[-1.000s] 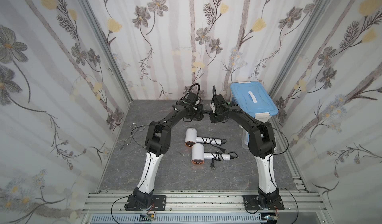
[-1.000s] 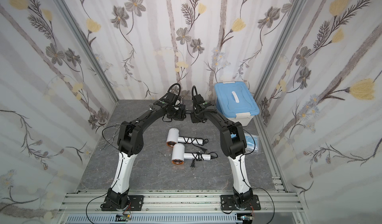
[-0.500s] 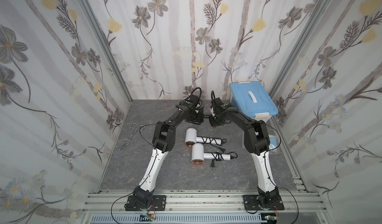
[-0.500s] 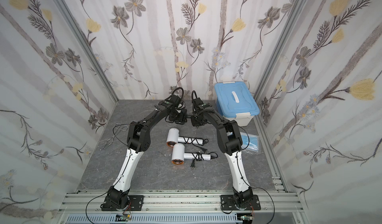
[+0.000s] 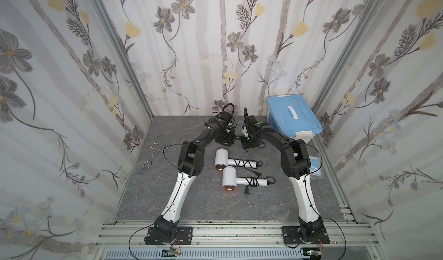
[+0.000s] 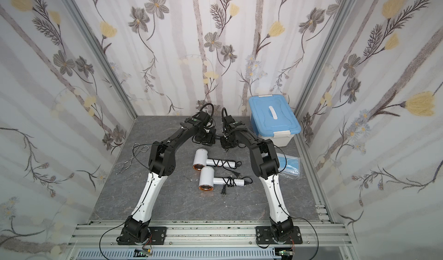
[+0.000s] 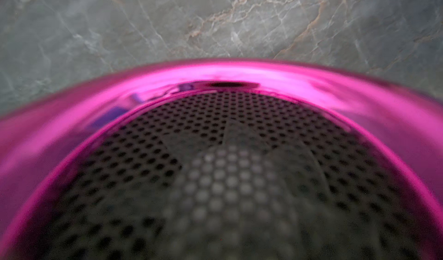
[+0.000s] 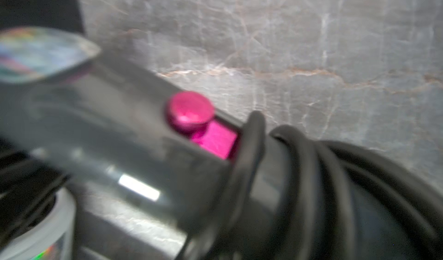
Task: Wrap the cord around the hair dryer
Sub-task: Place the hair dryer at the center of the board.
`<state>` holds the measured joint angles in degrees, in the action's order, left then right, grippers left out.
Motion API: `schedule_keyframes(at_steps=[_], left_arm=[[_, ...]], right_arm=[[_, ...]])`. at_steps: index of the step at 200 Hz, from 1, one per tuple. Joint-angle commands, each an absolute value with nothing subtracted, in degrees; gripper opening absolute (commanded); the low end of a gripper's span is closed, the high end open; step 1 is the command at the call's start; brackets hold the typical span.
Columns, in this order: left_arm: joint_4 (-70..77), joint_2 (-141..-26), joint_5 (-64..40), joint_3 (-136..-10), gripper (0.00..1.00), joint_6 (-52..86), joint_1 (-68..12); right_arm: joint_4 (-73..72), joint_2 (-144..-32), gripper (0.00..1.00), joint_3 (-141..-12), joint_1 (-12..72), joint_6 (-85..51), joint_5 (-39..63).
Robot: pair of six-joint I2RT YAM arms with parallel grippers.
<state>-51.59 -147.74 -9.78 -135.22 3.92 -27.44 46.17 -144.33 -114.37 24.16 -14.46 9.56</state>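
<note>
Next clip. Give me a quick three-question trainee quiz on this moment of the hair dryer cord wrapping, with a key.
1. Multiple choice: how many white hair dryers lie on the table between the arms? A one, B two, C four.
2. True or false: the blue lid sits closed on the storage box.
3. Fill in: in the right wrist view, the ___ is wound round the grey handle beside the pink button.
Key: 1 B. 2 true. 3 black cord.
</note>
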Motion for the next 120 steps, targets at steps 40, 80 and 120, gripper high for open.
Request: schedule_keyframes(at_steps=[40, 80, 120], left_arm=[[-54.58, -148.46, -8.1, -134.39, 0.87, -1.53, -27.94], [-54.4, -148.55, -8.35, -134.03, 0.95, -0.71, -28.12], [-54.58, -148.47, -8.48, -134.08, 1.0, -0.77, -28.07]], right_arm=[[39.97, -143.61, 0.32, -115.05, 24.34, -13.97, 12.68], [40.25, -144.13, 0.35, -115.06, 24.33, -13.88, 12.83], [40.54, -144.78, 0.37, -115.05, 24.29, -13.63, 12.56]])
